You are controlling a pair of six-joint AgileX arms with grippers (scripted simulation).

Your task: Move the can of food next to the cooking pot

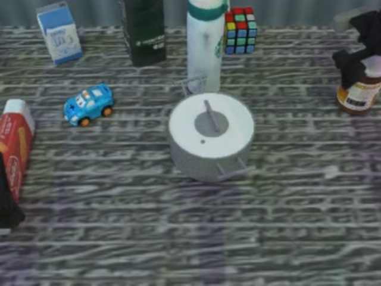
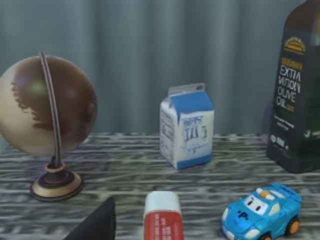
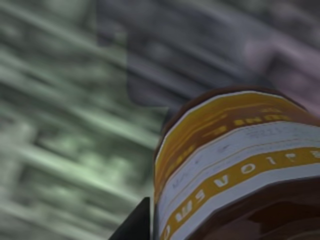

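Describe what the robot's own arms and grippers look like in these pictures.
Both are plain black with no markings or cables showing. The right gripper is a blocky, angular black shape at the table's far right edge. The left gripper shows only as a dark wedge at the left edge, a pointed black tip in its wrist view.

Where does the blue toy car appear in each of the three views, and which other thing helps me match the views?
Top view: the toy car stands on the table's left side, in front of the milk carton.
Left wrist view: the toy car is at the lower right, nearer the camera than the milk carton.
Right wrist view: not in it; the can fills the lower right.
Shared landmark: the milk carton, in the top and left wrist views.
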